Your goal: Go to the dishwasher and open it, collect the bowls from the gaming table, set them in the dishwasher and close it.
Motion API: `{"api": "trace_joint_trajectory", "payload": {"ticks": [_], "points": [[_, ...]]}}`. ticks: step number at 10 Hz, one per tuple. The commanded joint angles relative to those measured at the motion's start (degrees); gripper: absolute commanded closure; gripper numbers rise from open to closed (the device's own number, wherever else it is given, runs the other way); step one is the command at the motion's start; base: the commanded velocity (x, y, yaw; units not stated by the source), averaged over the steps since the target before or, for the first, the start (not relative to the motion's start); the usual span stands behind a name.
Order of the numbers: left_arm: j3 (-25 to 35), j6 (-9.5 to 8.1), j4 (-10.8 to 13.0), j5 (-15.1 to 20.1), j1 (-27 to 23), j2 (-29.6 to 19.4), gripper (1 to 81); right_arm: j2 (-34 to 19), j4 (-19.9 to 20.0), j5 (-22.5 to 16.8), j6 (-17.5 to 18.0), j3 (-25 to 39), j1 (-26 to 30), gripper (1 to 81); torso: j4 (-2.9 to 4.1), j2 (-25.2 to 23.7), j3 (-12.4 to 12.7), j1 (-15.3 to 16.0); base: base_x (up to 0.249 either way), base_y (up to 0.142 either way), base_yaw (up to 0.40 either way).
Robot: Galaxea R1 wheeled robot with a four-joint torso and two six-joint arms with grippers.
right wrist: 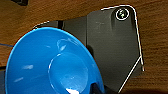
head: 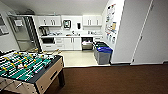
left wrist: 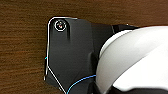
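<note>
You see the dishwasher (head: 87,43) open in the far kitchen run, foosball table (head: 27,68) near left, blue-lidded bins (head: 103,53) ahead, blue bowl (right wrist: 53,63) large at your right wrist, a white bowl (left wrist: 135,60) at your left, state of both fingers unclear.

We were in an office break room: white kitchen cabinets (head: 72,42), a table-football table (head: 27,68), recycling bins (head: 103,53), brown carpet (head: 112,80).

We see brown carpet floor (head: 112,80) carrying a foosball table (head: 30,70); pale kitchen floor (head: 77,58) beyond carries grey bins (head: 103,53).
</note>
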Motion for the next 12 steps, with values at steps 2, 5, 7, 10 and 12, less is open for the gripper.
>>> {"api": "trace_joint_trajectory", "payload": {"ticks": [2, 5, 7, 10, 12], "points": [[-0.1, -0.03, -0.3, 1.2, -2.5, -0.6, 81.1, 0.1, -0.7, -0.7, 0.0, 0.2, 2.1, 81.1, 0.0, 0.0, 0.0, 0.1, 0.214, 0.0, 0.0], [-0.1, -0.03, -0.4, 1.2, -2.4, -0.7, 81.1, 0.2, -0.7, -0.7, 0.0, 0.2, 2.1, 81.1, 0.0, 0.0, 0.0, 0.1, 0.217, 0.0, 0.0], [-0.1, -0.03, -0.3, 1.1, -2.5, -0.7, 81.1, 0.3, -0.7, -1.4, 0.0, 0.2, 2.2, 81.1, 0.0, 0.0, 0.0, 0.1, 0.218, 0.0, 0.0], [-0.1, -0.03, -0.4, 0.9, -2.5, -0.7, 81.1, 0.3, -0.7, -1.5, 0.0, 0.2, 2.3, 81.1, 0.0, 0.0, 0.0, 0.1, 0.228, 0.0, 0.0], [-0.2, -0.03, -0.3, 0.9, -2.5, -0.8, 81.1, 0.3, -0.7, -1.5, 0.0, 0.2, 2.2, 81.1, 0.0, 0.0, 0.0, 0.1, 0.24, 0.0, 0.0]]}}
